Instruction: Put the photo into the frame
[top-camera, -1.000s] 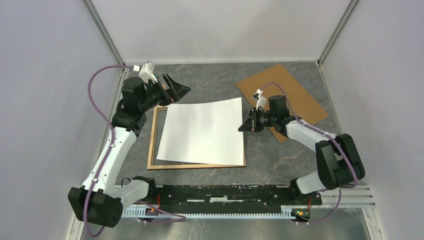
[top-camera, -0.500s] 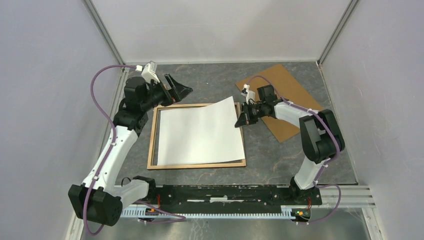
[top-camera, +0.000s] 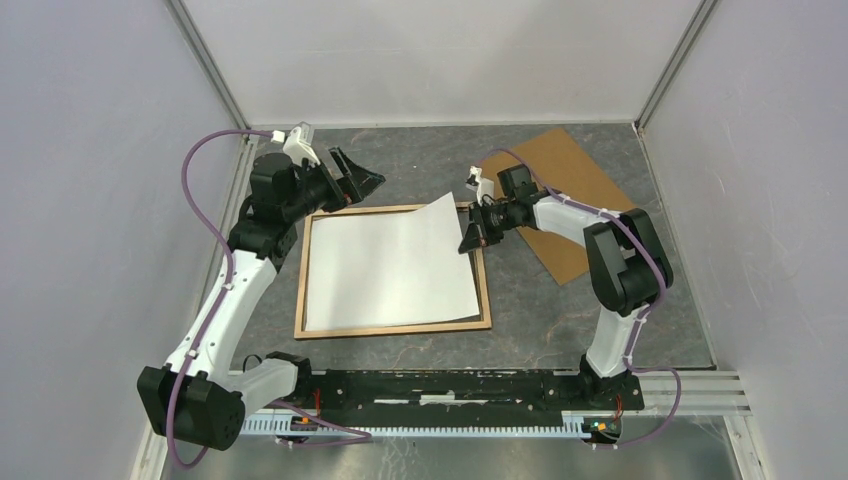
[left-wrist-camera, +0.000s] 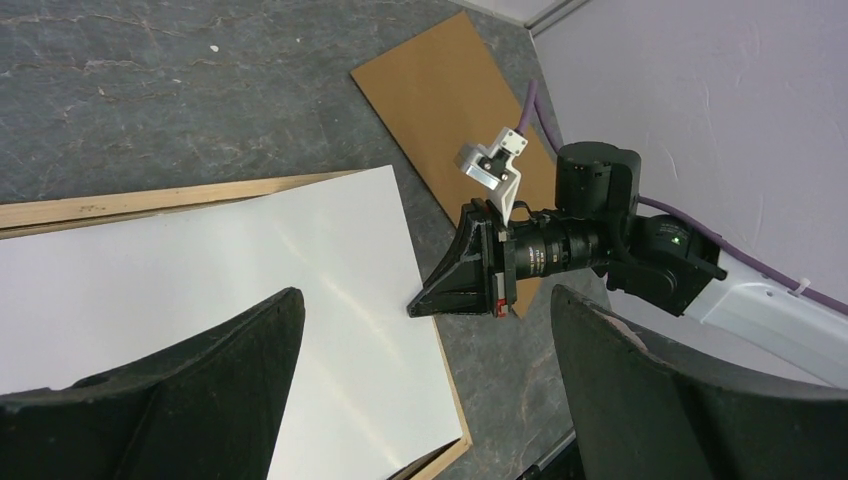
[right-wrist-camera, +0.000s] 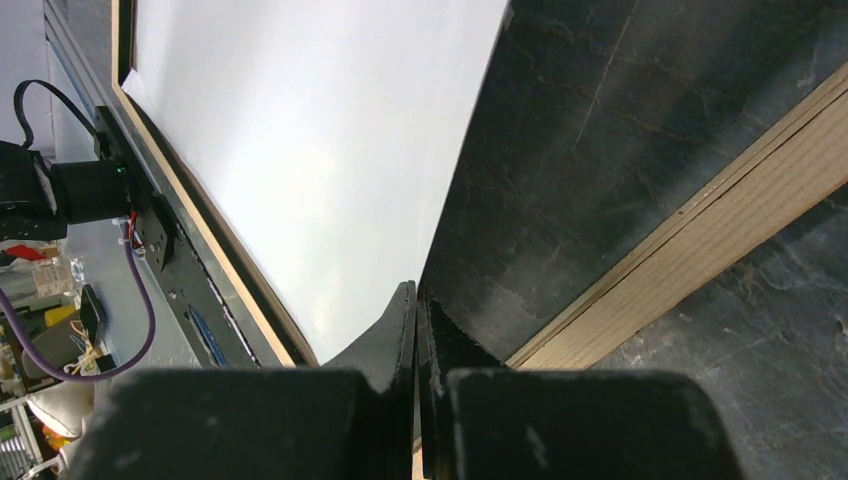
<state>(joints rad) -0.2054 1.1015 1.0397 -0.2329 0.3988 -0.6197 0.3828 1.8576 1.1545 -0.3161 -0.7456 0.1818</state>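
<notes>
The photo (top-camera: 390, 265) sits mostly in the frame (top-camera: 395, 328); right claw (top-camera: 468, 238) pinches its raised edge, not yet lowered (left claw (top-camera: 358, 185) gapes).

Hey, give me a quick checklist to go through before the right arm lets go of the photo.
1. Right end effector grips the photo at its edge: ok, shut on it.
2. Photo flat in the frame: not ok, its far right corner is lifted.
3. Photo's left edge inside the rail: ok.
4. Left end effector off the photo: ok, open, hovering by the frame's far left corner.
5. Cardboard board apart from the frame: ok.
</notes>
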